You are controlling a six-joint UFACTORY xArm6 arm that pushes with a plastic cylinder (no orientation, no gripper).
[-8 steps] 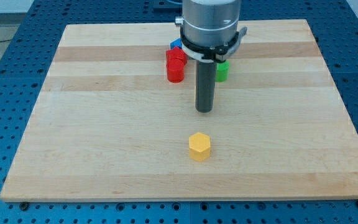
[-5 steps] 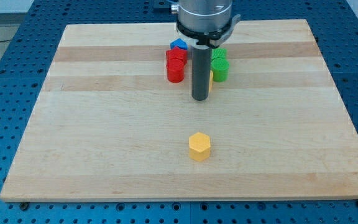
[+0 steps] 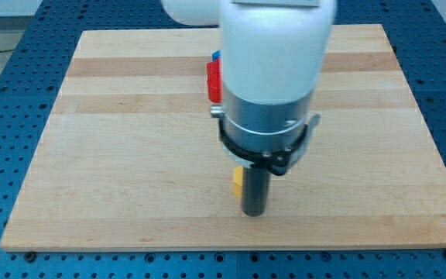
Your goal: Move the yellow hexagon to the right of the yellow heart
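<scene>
My tip [image 3: 254,212] rests on the wooden board near the view's bottom centre. The yellow hexagon [image 3: 238,180] sits just left of and slightly above the tip, mostly hidden behind the rod; only its left edge shows. I cannot tell whether the rod touches it. The yellow heart is hidden behind the arm. The arm's white and grey body [image 3: 273,85] covers the middle of the board.
A red block [image 3: 213,80] and a sliver of a blue block [image 3: 215,56] show at the arm's left edge near the view's top. The green block is hidden behind the arm. The board's bottom edge [image 3: 231,246] lies close below the tip.
The arm has swung from the block cluster at the view's top down toward the view's bottom. The tip now stands beside the yellow hexagon, which has not visibly moved.
</scene>
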